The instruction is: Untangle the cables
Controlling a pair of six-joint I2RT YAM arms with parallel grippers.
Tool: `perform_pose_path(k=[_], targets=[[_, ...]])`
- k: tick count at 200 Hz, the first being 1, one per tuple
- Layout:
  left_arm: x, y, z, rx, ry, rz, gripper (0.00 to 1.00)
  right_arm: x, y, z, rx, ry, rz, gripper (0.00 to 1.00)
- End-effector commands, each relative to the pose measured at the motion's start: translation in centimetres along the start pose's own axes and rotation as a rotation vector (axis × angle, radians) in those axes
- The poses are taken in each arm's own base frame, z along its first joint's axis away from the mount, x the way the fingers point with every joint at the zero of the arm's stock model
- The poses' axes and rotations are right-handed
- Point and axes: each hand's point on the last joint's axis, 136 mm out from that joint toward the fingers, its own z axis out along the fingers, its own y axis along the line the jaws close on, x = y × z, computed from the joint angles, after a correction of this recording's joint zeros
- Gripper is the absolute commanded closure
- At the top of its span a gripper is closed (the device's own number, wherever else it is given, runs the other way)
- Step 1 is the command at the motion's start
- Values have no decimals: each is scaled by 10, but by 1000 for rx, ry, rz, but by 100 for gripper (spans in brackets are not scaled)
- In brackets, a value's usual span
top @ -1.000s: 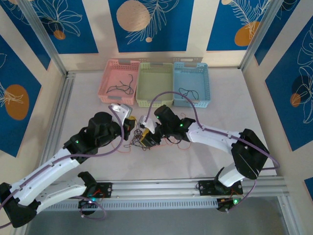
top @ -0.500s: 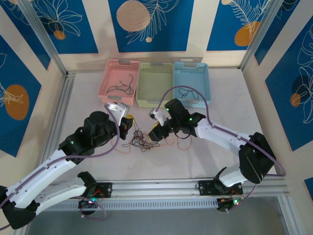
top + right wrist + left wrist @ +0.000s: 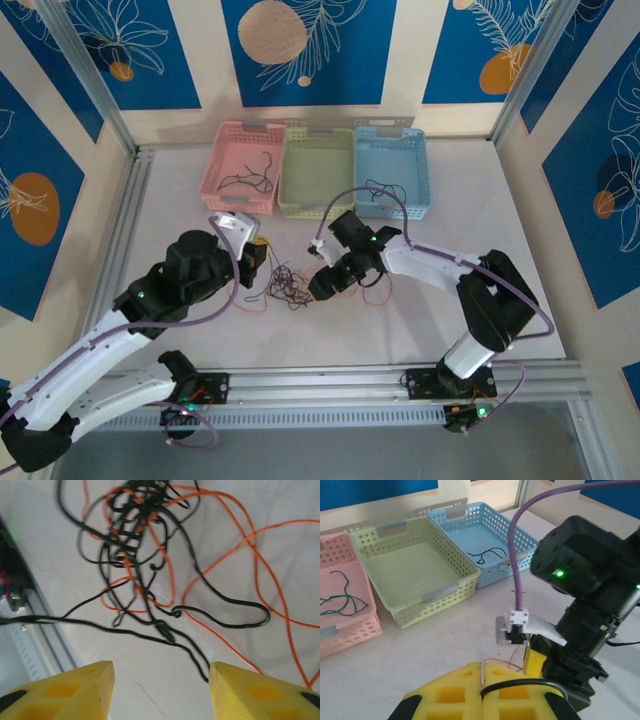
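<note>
At the far edge of the white table three baskets stand side by side. The pink basket on the left holds a thin green cable. The green basket is in the middle. The blue basket on the right holds a short black cable.

Nearer, the left gripper sits just left of the tangle. In the left wrist view its yellow fingers are pressed together. A black cable comes out of the seam between them and arcs across the right pad, so the pincer is closed on that strand. A hair-thin orange wire runs off just beyond the fingertips.

The cables lie in a knotted heap on the table between the two grippers, near the middle. In the right wrist view, black strands are wound tightly together near the top middle. Loose orange loops spread out to the right. One black strand leads off to the left.

The right gripper is at the tangle's right side. Its yellow fingers stand apart with only bare table between them, so it is open and holds nothing.
</note>
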Motion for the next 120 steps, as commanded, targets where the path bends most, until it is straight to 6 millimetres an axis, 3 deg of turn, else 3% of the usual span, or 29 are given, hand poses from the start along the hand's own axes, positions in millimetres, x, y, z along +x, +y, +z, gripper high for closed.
perform_pose_path(k=[1, 38, 101, 120], targets=[[-6, 2, -6, -14, -24, 10, 100, -5, -1, 1, 17, 30, -13, 47], [-3, 3, -4, -17, -13, 16, 100, 1, 3, 16, -35, 85, -27, 48], [-3, 3, -5, -18, -17, 20, 100, 10, 3, 23, -56, 124, -35, 51], [0, 4, -2, -25, -8, 25, 100, 11, 2, 26, -62, 132, -28, 56]])
